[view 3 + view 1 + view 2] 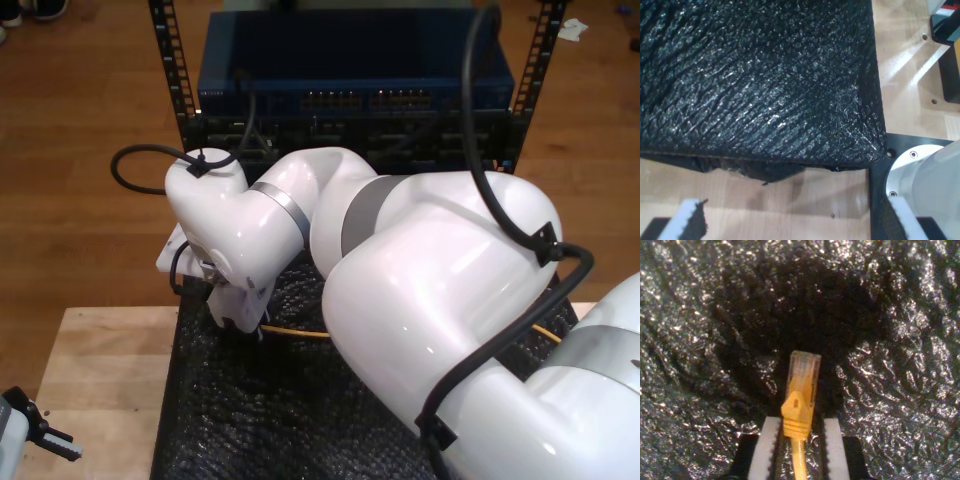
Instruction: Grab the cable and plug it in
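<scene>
Jaws of my second gripper (799, 450) are pinching the cable (799, 415) behind its clear plug (804, 371), long axis pointing toward twelve o'clock, while my first gripper (795, 220) is idling released.

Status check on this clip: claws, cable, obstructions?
My second claw shut on yellow-orange network cable, clear plug forward. My first claw open, idle. Black foam mat beneath; big white arm blocks exterior view.

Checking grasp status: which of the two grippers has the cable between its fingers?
My second gripper. The yellow-orange cable runs between its white fingers, clear plug pointing forward over black foam. My first gripper has nothing between its fingers.
</scene>
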You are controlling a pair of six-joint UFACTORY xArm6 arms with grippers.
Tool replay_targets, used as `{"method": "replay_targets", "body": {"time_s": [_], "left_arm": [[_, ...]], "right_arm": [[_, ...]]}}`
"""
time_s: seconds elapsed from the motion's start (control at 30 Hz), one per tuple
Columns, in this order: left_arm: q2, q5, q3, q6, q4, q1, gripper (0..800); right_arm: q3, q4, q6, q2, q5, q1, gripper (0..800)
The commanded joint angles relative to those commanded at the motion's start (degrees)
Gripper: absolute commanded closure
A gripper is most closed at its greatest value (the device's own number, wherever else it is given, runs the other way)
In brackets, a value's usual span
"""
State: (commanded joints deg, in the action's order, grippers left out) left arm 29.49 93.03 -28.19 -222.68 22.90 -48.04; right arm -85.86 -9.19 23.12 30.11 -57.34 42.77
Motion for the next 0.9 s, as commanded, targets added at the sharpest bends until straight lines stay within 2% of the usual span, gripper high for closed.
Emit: {"method": "replay_targets", "body": {"time_s": [0.47, 0.6, 0.67, 0.83, 0.9], "left_arm": [[-0.09, 0.00, 0.00, 0.00, 0.00, 0.00, 0], [-0.09, 0.00, 0.09, 0.00, 0.00, 0.00, 0], [0.00, 0.00, 0.00, 0.00, 0.00, 0.00, 0], [0.00, 0.00, 0.09, 0.00, 0.00, 0.00, 0], [-0.09, 0.00, 0.09, 0.00, 0.00, 0.00, 0]], "right_arm": [[-0.88, 0.00, 0.00, 0.18, 0.00, 0.09, 616], [-1.05, 0.00, 0.00, 1.32, 0.00, 0.00, 687], [-1.23, -0.09, 0.00, 1.41, 0.00, 0.00, 756], [-1.32, -0.26, 0.97, 1.41, 0.62, 0.00, 794], [-1.32, -0.70, 3.78, 1.23, 1.14, -0.09, 796]]}}
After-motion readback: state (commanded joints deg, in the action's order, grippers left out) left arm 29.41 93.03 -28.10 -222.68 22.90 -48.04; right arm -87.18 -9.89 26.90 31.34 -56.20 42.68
